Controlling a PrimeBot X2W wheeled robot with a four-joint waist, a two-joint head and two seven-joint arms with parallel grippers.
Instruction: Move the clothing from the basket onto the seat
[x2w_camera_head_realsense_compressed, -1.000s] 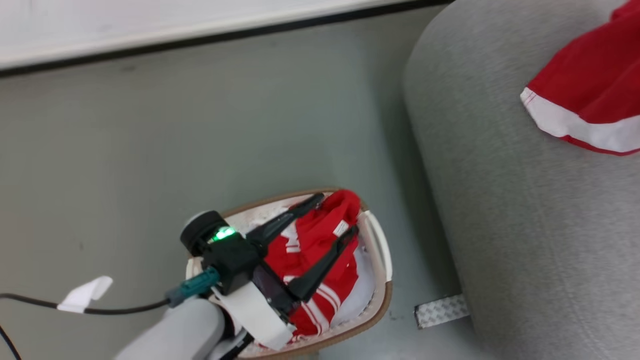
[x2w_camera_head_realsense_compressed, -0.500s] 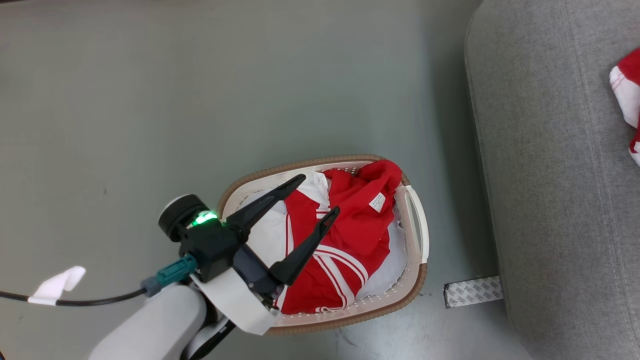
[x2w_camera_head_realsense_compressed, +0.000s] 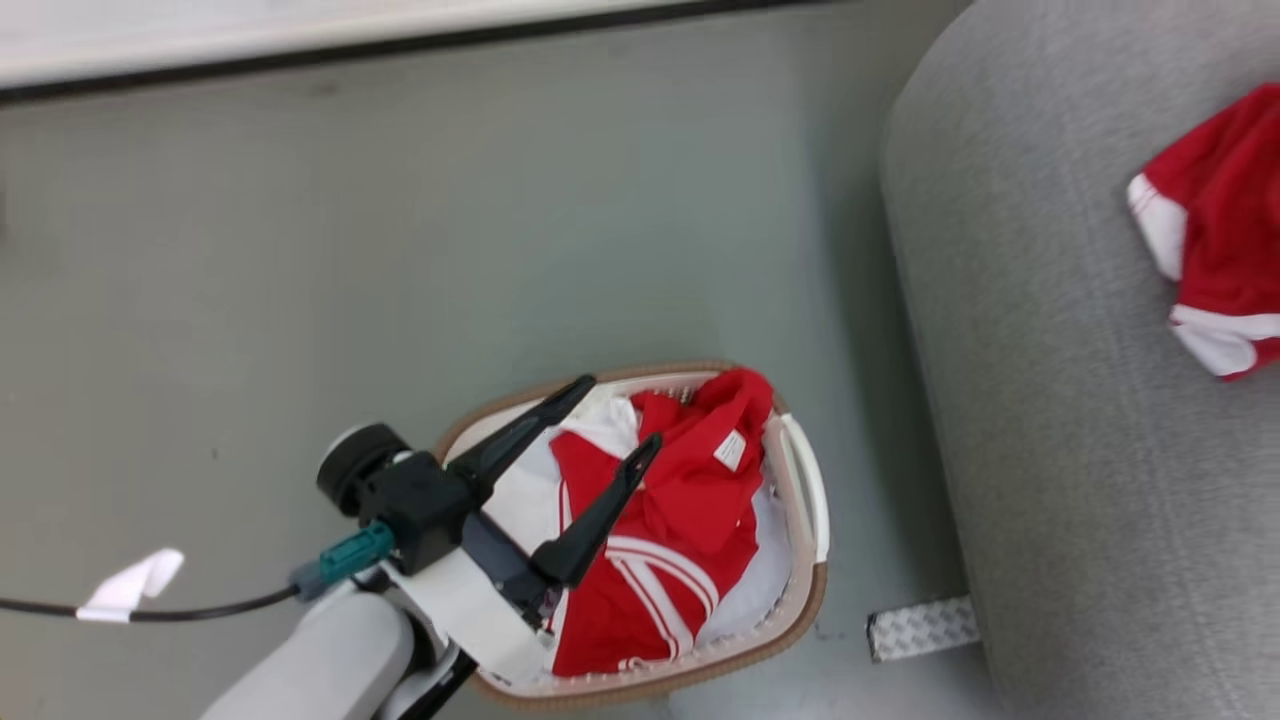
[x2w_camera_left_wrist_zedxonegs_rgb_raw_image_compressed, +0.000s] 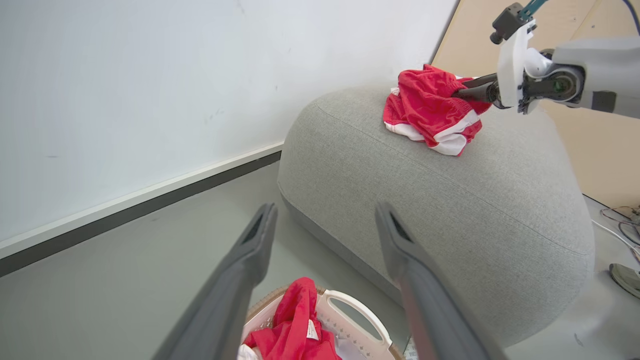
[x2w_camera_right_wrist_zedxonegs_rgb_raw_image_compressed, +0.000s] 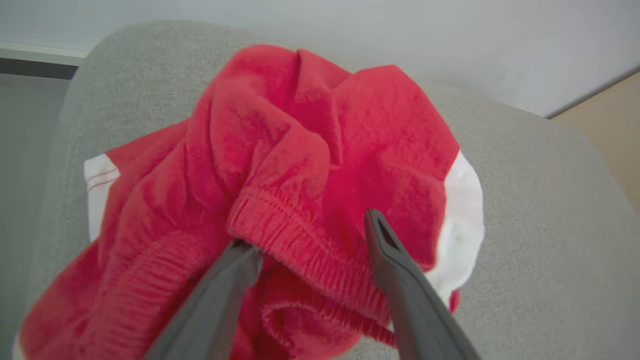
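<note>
Nearest, in the head view, the left claw (x2w_camera_head_realsense_compressed: 617, 415) hangs just above the oval cream-white perforated plastic laundry basket (x2w_camera_head_realsense_compressed: 812, 600) with a brown rim. Its two long dark fingers are spread wide and grip nothing. Below those fingers, inside the basket, lies a crumpled bright red soft garment with white stripes (x2w_camera_head_realsense_compressed: 690, 500). It has a small white tag on its top fold and rests on a plain white cloth (x2w_camera_head_realsense_compressed: 520, 490). The basket stands on the grey-green floor (x2w_camera_head_realsense_compressed: 400, 250).

Just beyond the basket, to its right, rises the large light-grey fabric sofa (x2w_camera_head_realsense_compressed: 1080, 450). On top of the sofa, well apart from the basket, sits a second bunched red garment with white trim (x2w_camera_head_realsense_compressed: 1220, 220).

The head view cuts this garment at the frame edge. The left wrist view shows it whole, with the right claw (x2w_camera_left_wrist_zedxonegs_rgb_raw_image_compressed: 467, 92) reaching into it from the side away from the basket, fingertips hidden in the folds. The right wrist view makes plain how that claw stands. Its fingers are well apart, with the garment's elastic waistband bunched loosely between them. One tip sits under the band's edge and the other lies against the cloth, neither squeezing it.
</note>
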